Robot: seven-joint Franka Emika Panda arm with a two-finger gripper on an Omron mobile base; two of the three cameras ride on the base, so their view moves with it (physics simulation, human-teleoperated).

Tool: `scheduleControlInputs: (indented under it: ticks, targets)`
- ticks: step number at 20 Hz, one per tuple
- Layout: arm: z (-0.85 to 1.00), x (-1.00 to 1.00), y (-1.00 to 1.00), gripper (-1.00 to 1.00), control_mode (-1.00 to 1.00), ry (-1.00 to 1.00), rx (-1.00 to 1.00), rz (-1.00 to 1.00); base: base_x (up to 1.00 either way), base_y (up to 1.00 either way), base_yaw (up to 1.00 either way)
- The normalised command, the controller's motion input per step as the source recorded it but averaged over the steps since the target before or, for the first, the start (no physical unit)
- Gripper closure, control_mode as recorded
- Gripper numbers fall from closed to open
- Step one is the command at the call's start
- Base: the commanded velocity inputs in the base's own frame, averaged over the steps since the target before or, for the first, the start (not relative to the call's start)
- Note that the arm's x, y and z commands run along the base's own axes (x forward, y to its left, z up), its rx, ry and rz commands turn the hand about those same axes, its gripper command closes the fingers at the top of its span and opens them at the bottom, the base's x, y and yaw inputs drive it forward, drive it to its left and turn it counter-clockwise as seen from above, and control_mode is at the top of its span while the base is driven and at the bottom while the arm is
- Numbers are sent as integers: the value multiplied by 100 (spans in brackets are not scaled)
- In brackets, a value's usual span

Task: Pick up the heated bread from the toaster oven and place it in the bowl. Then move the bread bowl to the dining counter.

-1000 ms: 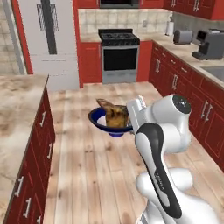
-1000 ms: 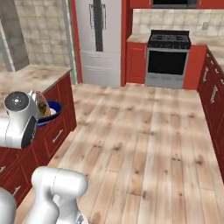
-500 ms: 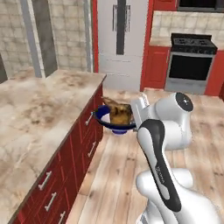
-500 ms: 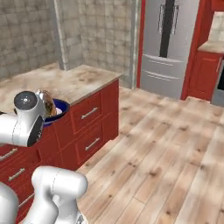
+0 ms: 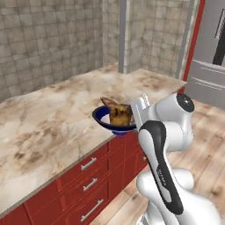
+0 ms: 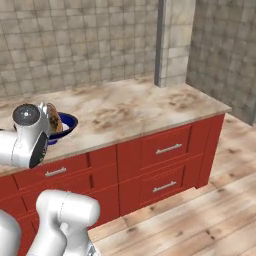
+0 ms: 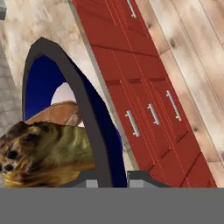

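**Desk:** What did you have on your screens just then?

**Me:** One bowl (image 5: 115, 123), dark blue outside and on its inner wall, white only at the bottom inside, held over the front edge of the dining counter (image 5: 52, 127). In the left base view it hung just above the marbled top, near the drawers. I could not tell whether its underside touched the stone.

**Desk:** And the gripper?

**Me:** The gripper (image 7: 112, 176) was clamped on the bowl's rim. In the hand view the dark rim ran straight down between the two finger tips, one on each side of the wall.

**Desk:** How much was inside?

**Me:** I counted two pieces. The heated bread (image 7: 46, 153), a chunky golden-brown lump, sat at the near side by the rim. Behind it I saw a second, smoother brown piece (image 7: 59, 114) lying against the white inner bottom. In the left base view they showed as one brown heap rising above the rim, so I could not separate them there.

**Desk:** The counter itself?

**Me:** One long beige-marbled top, with red drawer fronts (image 6: 165, 165) below. In the right base view I counted three silver handles on them. The top ran back to a grey tiled wall (image 6: 75, 45), and one tiled pillar (image 6: 172, 40) stood at its far corner.
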Motion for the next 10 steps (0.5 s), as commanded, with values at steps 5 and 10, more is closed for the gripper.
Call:
scheduleControlInputs:
  ticks: [5, 10]
  targets:
    - [0, 0, 0, 100, 100, 0, 0, 0, 79, -47, 58]
    - [0, 0, 0, 100, 100, 0, 0, 0, 15, -10, 21]
